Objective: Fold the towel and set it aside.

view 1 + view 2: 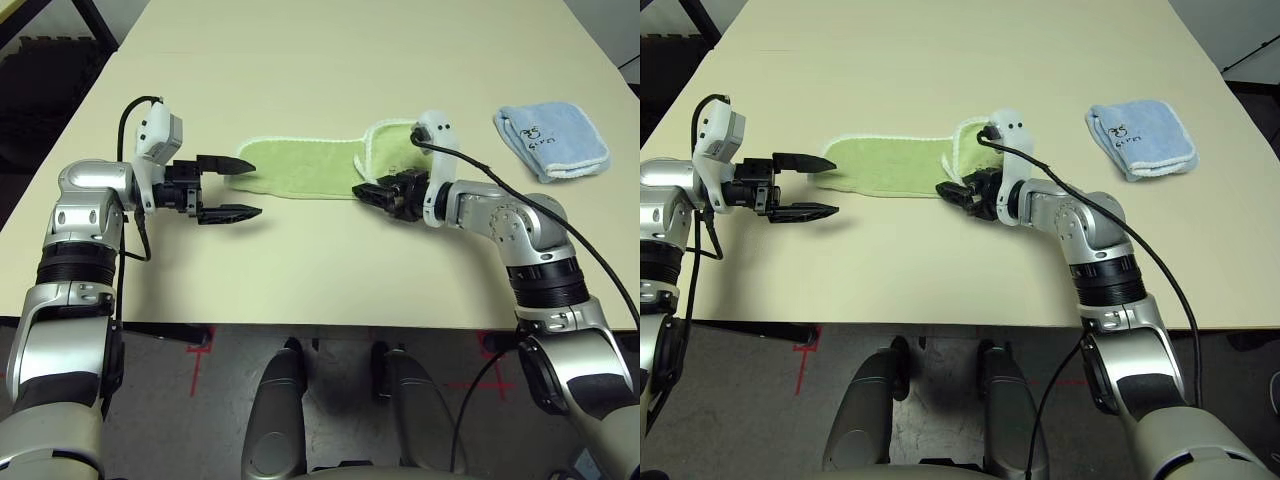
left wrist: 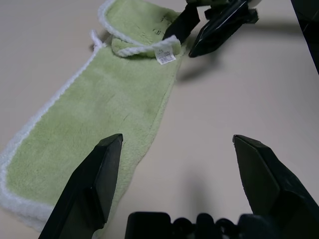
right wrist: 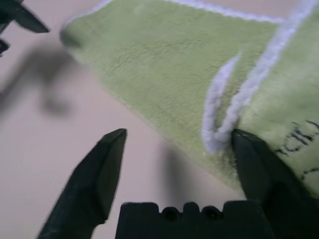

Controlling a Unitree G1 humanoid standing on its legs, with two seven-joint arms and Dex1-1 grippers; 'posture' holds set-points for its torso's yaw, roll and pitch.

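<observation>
The light green towel (image 1: pixel 300 168) lies flat on the table in a long strip, its right end folded back over itself, white edging and a white tag (image 2: pixel 165 57) showing. My left gripper (image 1: pixel 250 187) is open at the towel's left end, one finger (image 2: pixel 99 174) over the cloth and the other over bare table. At the folded right end my right gripper (image 3: pixel 179 133) is open low over the towel's near edge, with one finger (image 3: pixel 259 169) resting against the cloth and nothing held.
A folded pale blue cloth (image 1: pixel 552 140) lies at the right side of the beige table (image 1: pixel 330 270). The table's near edge runs just below both forearms. Black cables loop from both wrists.
</observation>
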